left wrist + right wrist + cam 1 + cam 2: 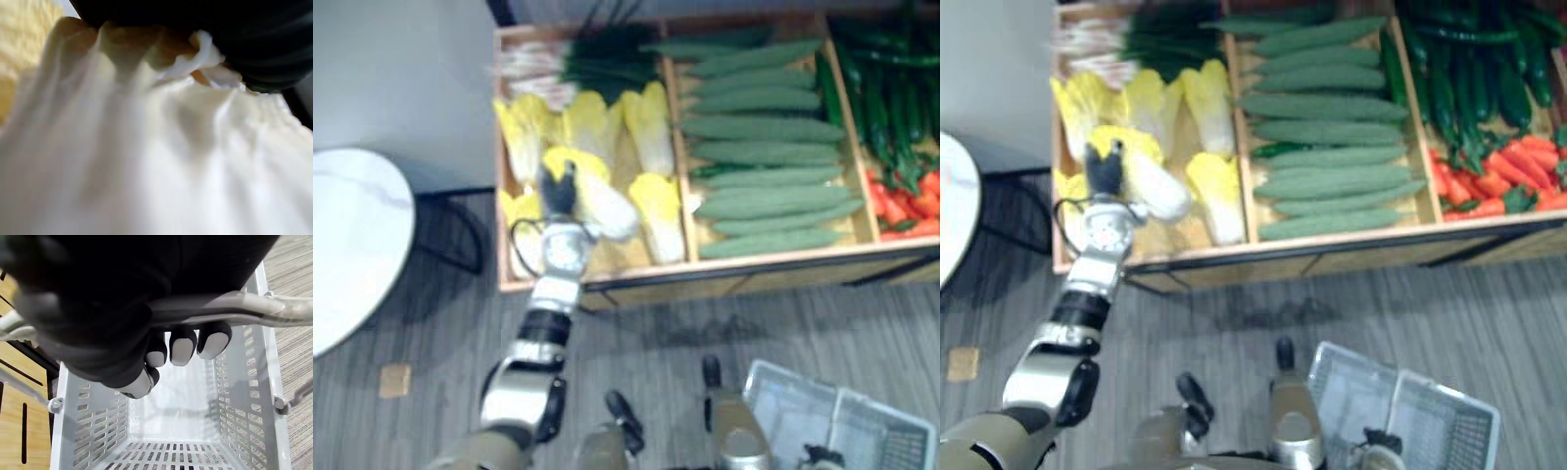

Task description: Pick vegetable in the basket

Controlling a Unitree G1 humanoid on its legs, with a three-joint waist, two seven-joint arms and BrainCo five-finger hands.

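A wooden crate [636, 279] holds vegetables in compartments. Pale yellow-white napa cabbages [646, 127] lie in its left compartment. My left hand [558, 192] reaches into that compartment and grasps one white cabbage [610, 211], whose ribbed surface [146, 161] presses close under the dark wrist cover. A grey plastic basket [842, 421] hangs low at the right, above the floor. My right hand [181, 350] is curled round its metal handle [254, 308]. Nothing lies inside the basket [171, 406].
Cucumbers [754, 157] lie in the middle compartment, dark green peppers [886, 98] and red peppers [911, 201] in the right one, spring onions [578, 59] at the back left. A round white table [352, 245] stands at the left. Grey plank floor lies before the crate.
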